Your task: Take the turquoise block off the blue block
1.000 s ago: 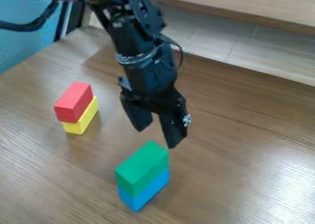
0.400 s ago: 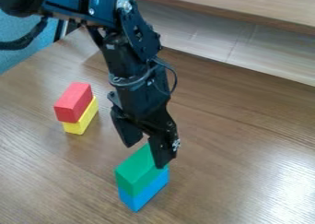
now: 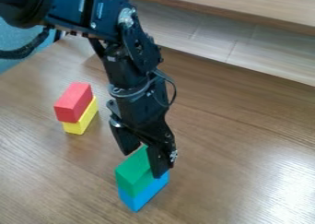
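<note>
The turquoise block (image 3: 130, 172) is seen low in the view, somewhat left of the middle, lying on top of the blue block (image 3: 144, 193). Its colour is read as a strong, even green with a slight lean toward teal, and no pattern is seen on the faces that show. It is shaped as a plain oblong with straight edges and sharp corners, its length run at a slant from lower left to upper right. The top face is lit brighter, while the sides below it are shaded to a deeper green. Its lower edges are lined up closely with those of the blue block, so that one upright stack is formed on the brown wood-grain table (image 3: 246, 147). The upper right part of the turquoise block is partly covered by the black gripper (image 3: 142, 164), which is hung over it with its two fingers held apart, one toward each side of the block. Farther to the left, well apart from this stack, a red block (image 3: 72, 101) is set on a yellow block (image 3: 82, 122).
</note>
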Available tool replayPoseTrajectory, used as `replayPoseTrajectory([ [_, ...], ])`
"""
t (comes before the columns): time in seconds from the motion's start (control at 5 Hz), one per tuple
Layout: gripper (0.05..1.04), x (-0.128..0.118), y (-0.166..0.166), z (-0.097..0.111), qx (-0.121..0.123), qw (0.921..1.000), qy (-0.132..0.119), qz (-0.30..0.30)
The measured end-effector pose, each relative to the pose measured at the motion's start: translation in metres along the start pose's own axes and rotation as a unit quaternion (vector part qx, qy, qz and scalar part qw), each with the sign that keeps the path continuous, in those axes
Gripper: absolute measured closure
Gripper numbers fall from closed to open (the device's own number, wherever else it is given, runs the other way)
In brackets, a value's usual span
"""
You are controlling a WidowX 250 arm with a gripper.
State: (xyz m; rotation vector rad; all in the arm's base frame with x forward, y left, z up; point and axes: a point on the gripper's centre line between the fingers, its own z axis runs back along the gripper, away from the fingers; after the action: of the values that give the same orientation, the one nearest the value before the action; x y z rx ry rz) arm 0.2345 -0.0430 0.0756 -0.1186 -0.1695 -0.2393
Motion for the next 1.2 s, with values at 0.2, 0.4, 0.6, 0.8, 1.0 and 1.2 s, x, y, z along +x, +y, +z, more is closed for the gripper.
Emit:
replayPoseTrajectory([
  [0.2, 0.083, -0.0042, 0.0023, -0.0067, 0.007, 0.9999, 0.010, 0.008],
  [0.4, 0.139, -0.0057, -0.0002, -0.0112, 0.011, 0.9998, 0.014, 0.009],
  [0.6, 0.405, -0.0056, 0.0008, -0.0123, 0.017, 0.9996, 0.010, 0.020],
  [0.8, 0.498, -0.0062, 0.0010, -0.0126, 0.018, 0.9995, 0.011, 0.025],
  [1.0, 0.498, -0.0069, 0.0002, -0.0118, 0.015, 0.9995, 0.016, 0.024],
  [1.2, 0.498, -0.0024, 0.0052, -0.0043, 0.009, 0.9992, 0.011, 0.038],
])
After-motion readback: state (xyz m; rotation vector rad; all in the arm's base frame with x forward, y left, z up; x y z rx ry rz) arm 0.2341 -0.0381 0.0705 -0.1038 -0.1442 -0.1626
